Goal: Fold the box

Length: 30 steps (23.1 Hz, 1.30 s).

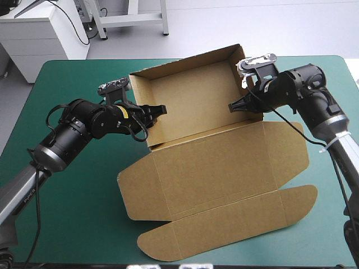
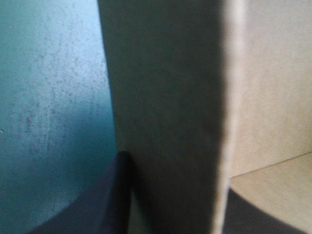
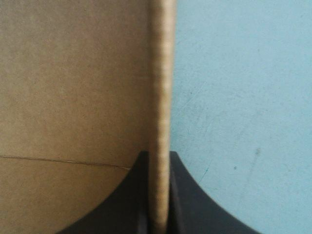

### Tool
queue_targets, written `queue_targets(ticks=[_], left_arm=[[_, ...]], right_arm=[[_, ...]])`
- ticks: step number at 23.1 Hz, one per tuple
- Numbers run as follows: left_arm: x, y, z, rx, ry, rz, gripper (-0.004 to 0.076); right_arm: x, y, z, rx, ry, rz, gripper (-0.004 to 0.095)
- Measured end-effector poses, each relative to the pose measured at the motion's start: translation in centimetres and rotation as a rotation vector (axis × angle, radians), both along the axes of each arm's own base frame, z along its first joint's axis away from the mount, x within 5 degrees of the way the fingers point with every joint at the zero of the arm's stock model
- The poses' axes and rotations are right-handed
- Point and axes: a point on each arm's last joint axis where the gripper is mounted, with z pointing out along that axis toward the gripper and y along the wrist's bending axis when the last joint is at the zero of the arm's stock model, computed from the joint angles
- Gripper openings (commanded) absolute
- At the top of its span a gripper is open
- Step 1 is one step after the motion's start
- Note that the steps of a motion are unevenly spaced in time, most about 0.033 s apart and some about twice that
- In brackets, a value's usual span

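Pinching box (image 1: 193, 92) side edges — left fingers (image 2: 90, 214), right fingers (image 3: 122, 200)

A robotics lab or test room, not a home. A left robot arm (image 1: 67, 137) and a right robot arm (image 1: 314, 106), both black, reach over a table (image 1: 73, 224) with a plain teal-green cover to a brown box (image 1: 190, 101). Beyond the far edge are a white cabinet (image 1: 33, 39), loose black cables (image 1: 84, 31), a grey metal stand (image 1: 132, 19) and a pale bare floor (image 1: 252, 22).
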Motion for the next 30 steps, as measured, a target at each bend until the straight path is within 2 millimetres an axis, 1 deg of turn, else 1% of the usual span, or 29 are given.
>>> queue_targets(ticks=[8,10,12,16,18,21,23,27,30], left_arm=[[0.0,0.5,-0.5,0.078,0.021,0.013,-0.0008],[-0.1,0.7,-0.7,0.104,0.051,0.014,-0.0008],[0.5,0.4,-0.9,0.143,0.08,0.007,-0.0008],[2.5,-0.6,-2.2,0.26,0.158,-0.054,-0.0008],[3.9,-1.2,-3.6,0.349,0.239,-0.08,-0.0008],[6.3,-2.4,-6.1,0.429,0.297,-0.107,-0.0008],[7.1,-2.8,-7.4,0.455,0.329,-0.122,-0.0008],[7.9,-3.2,-9.5,0.477,0.382,-0.141,-0.0008],[8.4,-3.2,-10.6,0.447,0.427,-0.145,-0.0008]], right_arm=[[-0.4,0.0,0.4,0.017,-0.005,-0.007,0.0],[-0.6,0.1,0.2,0.032,0.032,-0.027,0.0],[-0.5,0.3,-0.3,0.04,0.074,-0.053,0.0],[1.0,0.8,-2.8,0.02,0.167,-0.075,-0.0001],[2.3,1.4,-5.1,0.01,0.245,-0.081,-0.0001],[4.0,2.0,-8.6,-0.013,0.353,-0.095,-0.0001],[4.6,2.3,-10.3,-0.024,0.404,-0.1,-0.0001],[4.8,2.5,-12.2,-0.027,0.465,-0.103,-0.0001],[4.8,2.4,-12.7,-0.024,0.485,-0.107,-0.0001]])
